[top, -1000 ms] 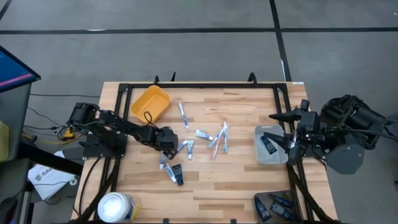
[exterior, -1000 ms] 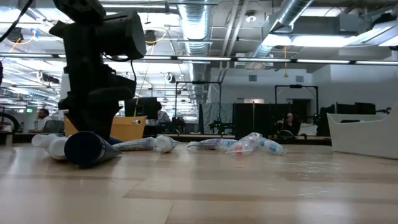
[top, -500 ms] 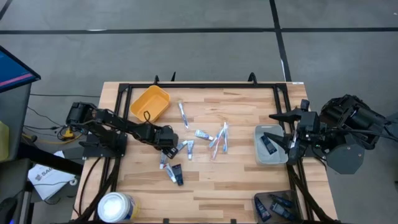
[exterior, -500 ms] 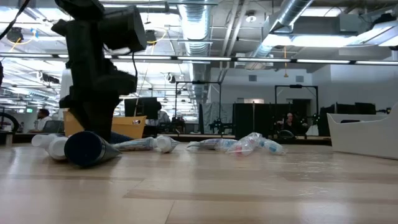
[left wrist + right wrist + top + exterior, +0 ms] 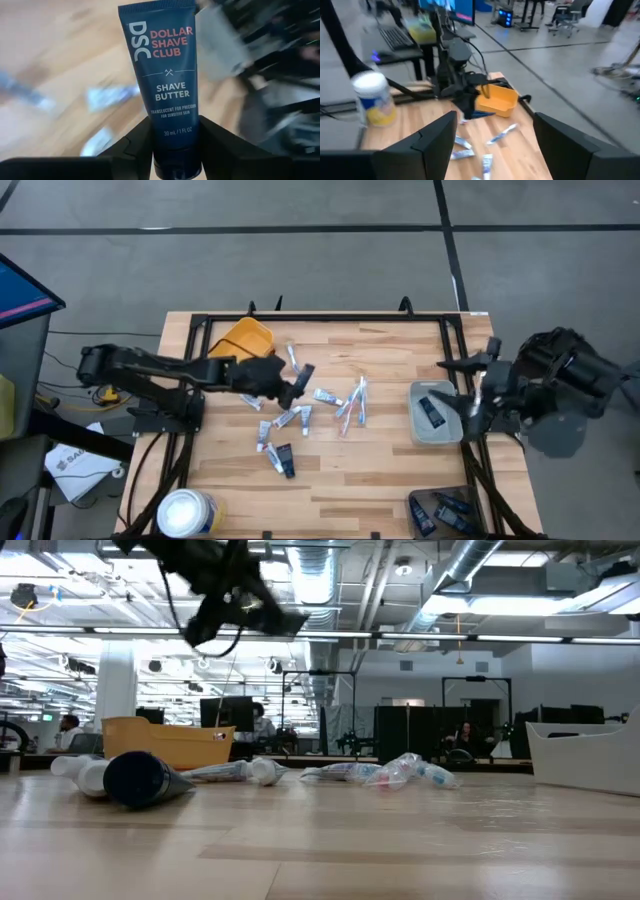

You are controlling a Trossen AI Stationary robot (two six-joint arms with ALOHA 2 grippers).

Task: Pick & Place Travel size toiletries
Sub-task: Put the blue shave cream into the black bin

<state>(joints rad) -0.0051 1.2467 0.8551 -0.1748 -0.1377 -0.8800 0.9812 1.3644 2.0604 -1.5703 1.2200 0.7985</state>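
My left gripper is raised above the table's middle left, shut on a dark navy tube printed "Dollar Shave Club Shave Butter". Small white tubes with blue print lie flat and scattered at the table's middle, with more near a black tube. In the low view they lie in a row. My right gripper hangs open over the grey tray, which holds one dark tube. My left gripper pinches the navy tube between its two fingers at its narrower end, just below the print. The tube's wide flat end sticks out forward past the fingertips. The tube is lifted clear of the table.
A yellow bin stands at the far left of the table, just behind my left arm. A big white round tub sits at the near left corner. A second tray with dark tubes is at the near right corner. A black frame rims the table.
My left gripper has risen from the table beside the tubes at the middle left and moved a little toward the far and right edges. The navy tube now shows lifted clear in its fingers. In the low view the arm has gone from table level up to the top.
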